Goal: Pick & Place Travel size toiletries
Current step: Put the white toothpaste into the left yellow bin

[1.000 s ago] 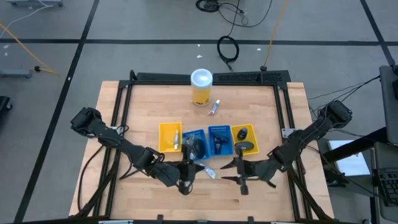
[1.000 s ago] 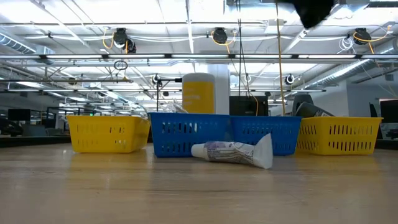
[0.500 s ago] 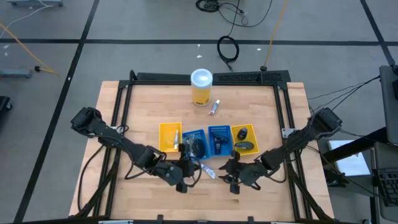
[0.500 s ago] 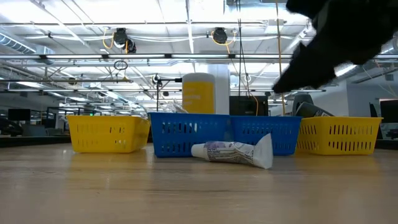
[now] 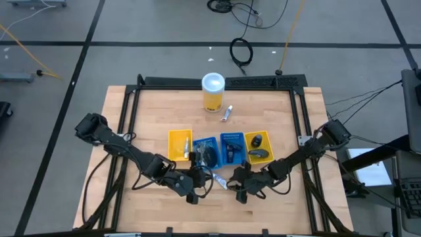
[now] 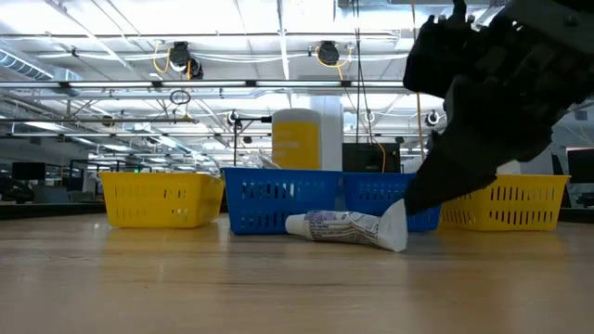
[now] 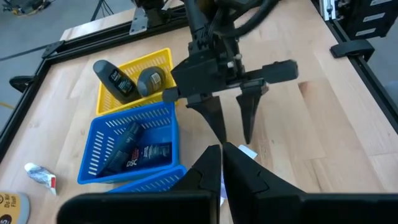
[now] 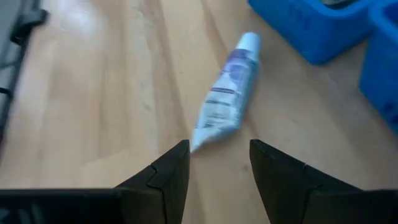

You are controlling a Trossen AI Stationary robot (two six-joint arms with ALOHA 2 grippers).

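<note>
From above, the white tube point(image 5: 222, 182) lies before the blue trays point(image 5: 217, 150), between both grippers. Low down, only the right gripper point(image 6: 419, 199) shows, beside it. Wrist views: right fingers point(image 8: 171, 163) spread and empty; left gripper point(image 7: 219, 163) closed, empty.

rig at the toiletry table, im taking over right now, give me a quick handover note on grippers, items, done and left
Right gripper: open, poised over the flat end of the white tube lying on the table in front of the blue trays; not gripping it yet.
Left gripper: shut, empty, held high above the table.
Done: dark bottles lie in the right-hand yellow tray, dark tubes in the blue trays, one item in the left-hand yellow tray.
Left: the white tube by the right gripper, and a second small tube lying beside the yellow canister at the far side.
</note>
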